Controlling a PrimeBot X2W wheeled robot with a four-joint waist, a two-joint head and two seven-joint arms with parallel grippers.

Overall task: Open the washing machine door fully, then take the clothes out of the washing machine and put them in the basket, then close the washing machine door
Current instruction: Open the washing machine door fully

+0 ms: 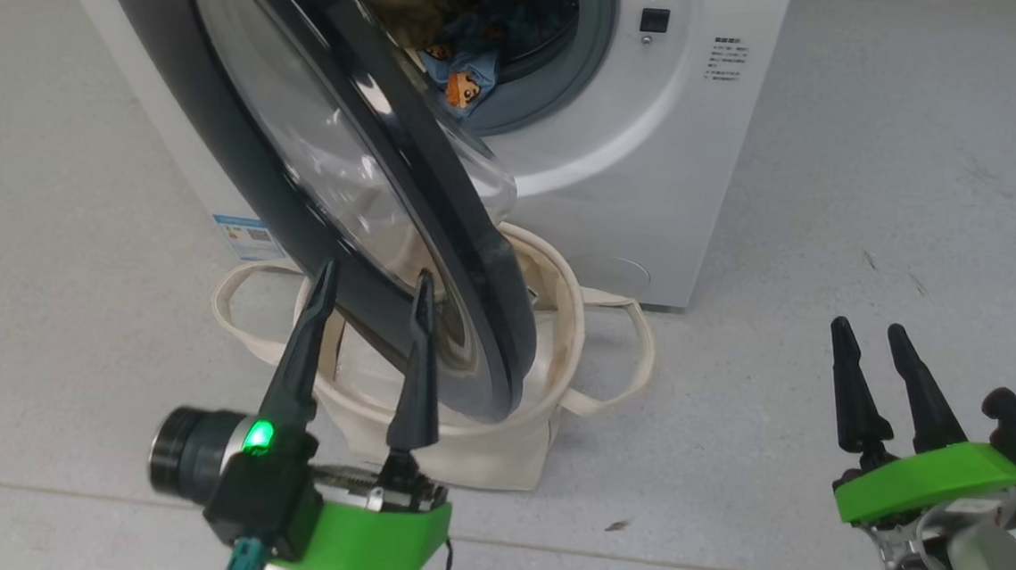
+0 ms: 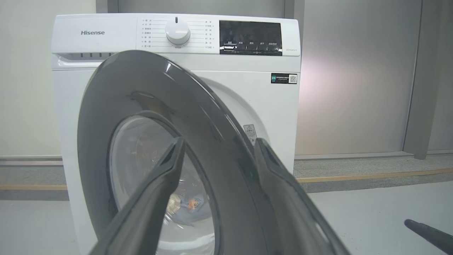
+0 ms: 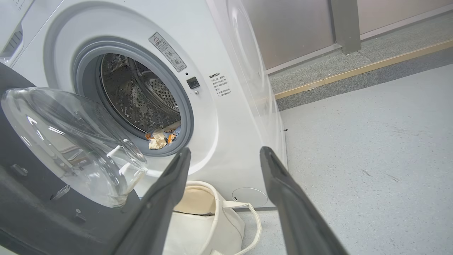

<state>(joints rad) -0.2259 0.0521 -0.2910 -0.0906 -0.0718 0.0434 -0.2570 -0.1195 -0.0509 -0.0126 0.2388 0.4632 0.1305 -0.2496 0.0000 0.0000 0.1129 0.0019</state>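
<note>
Grey floor [image 2: 371, 212] carries the washing machine [image 2: 247, 92] lettered "Hisense".

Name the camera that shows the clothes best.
The head view: the clothes appear largest, blue fabric with an orange bear print, though the washing machine door hides their left side. The right wrist view shows them small at the lip of the drum; the left wrist view gives a glimpse through the door.
</note>
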